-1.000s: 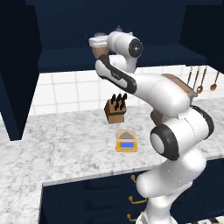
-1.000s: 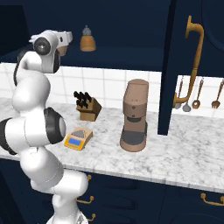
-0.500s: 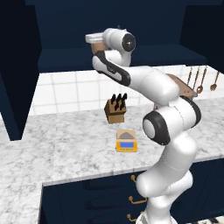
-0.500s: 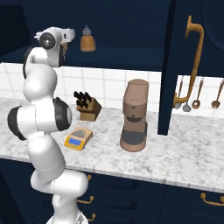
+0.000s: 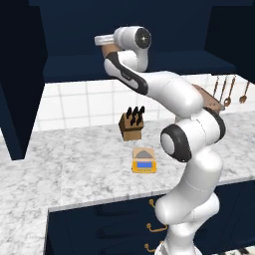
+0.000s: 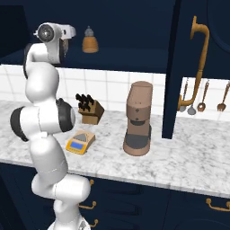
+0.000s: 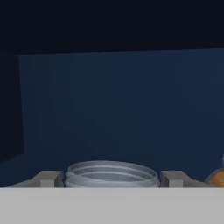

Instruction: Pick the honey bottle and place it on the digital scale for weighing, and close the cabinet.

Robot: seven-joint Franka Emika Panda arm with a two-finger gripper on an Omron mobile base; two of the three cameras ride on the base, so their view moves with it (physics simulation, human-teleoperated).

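Honey bottle (image 7: 112, 174) up inside the open cabinet (image 6: 134, 31), grey lid ringed between the two fingertips (image 7: 48, 178) at 6 o'clock of the hand view; tan body just glimpsed behind the wrist in the left base view (image 5: 108, 50). Jaws spread to either side of the lid, apart, whether touching it cannot be told. Gripper (image 7: 109, 179) raised high at shelf level, at 12 o'clock above the tabletop (image 5: 74, 164). Small orange beehive bottle (image 6: 90, 41) on the same shelf, near and to the right of the hand in the right base view. Digital scale (image 5: 144, 160) flat on the marble below, blue display facing front, no readable digits. Knife block (image 5: 132, 125) just behind it at 12 o'clock. Brown coffee machine (image 6: 138, 119) off at 3 o'clock from the scale in the right base view. Cabinet door (image 6: 197, 67) swung open, brass handle showing. No legible labels or brands anywhere.
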